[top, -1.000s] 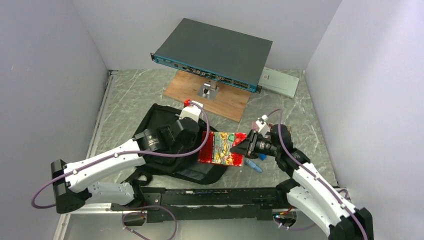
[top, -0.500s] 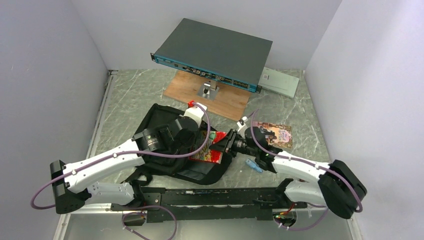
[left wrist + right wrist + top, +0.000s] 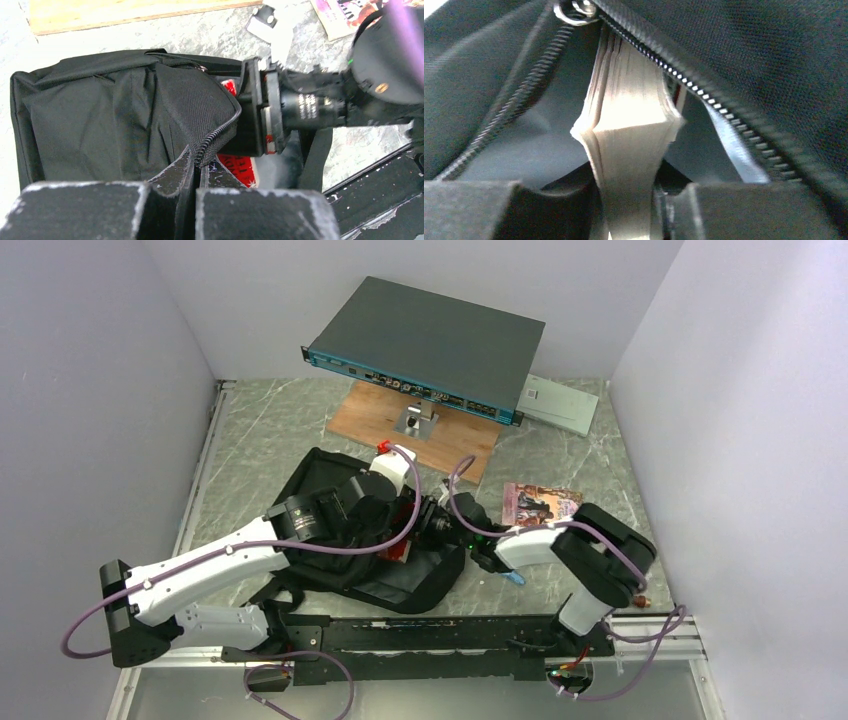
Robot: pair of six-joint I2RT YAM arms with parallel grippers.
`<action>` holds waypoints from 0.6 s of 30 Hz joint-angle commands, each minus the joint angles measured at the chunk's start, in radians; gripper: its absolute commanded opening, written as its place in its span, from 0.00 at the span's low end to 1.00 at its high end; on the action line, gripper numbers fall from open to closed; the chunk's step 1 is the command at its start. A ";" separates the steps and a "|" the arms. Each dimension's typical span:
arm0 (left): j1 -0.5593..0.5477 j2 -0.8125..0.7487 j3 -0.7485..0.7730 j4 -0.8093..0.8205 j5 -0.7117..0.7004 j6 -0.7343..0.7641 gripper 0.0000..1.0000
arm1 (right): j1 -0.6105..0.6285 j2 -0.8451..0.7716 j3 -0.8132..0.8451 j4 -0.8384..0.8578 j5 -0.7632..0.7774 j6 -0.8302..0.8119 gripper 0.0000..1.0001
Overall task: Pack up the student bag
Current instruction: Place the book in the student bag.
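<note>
Grey marbled tabletop, pale walls on three sides. The student bag is laid flat left of centre, close to the arm bases, with its zip mouth opened toward the right. One edge of that mouth is pinched and held up between the closed fingers of the left gripper. A red-covered book is clamped in the right gripper, its page edges seen inside the mouth between the zipper rows. A second illustrated book is noted right of the bag, apart from it. A rack-mount device is propped above a wooden board at the far side.
</note>
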 commanded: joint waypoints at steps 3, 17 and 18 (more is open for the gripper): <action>0.002 -0.006 0.039 0.089 -0.056 -0.023 0.00 | 0.019 0.166 -0.010 0.322 -0.026 -0.018 0.56; 0.004 -0.011 0.002 0.107 0.020 -0.022 0.00 | 0.022 -0.004 -0.100 0.036 -0.042 -0.201 0.74; 0.004 -0.008 0.008 0.100 0.022 -0.022 0.00 | 0.022 -0.006 -0.084 0.028 -0.042 -0.217 0.71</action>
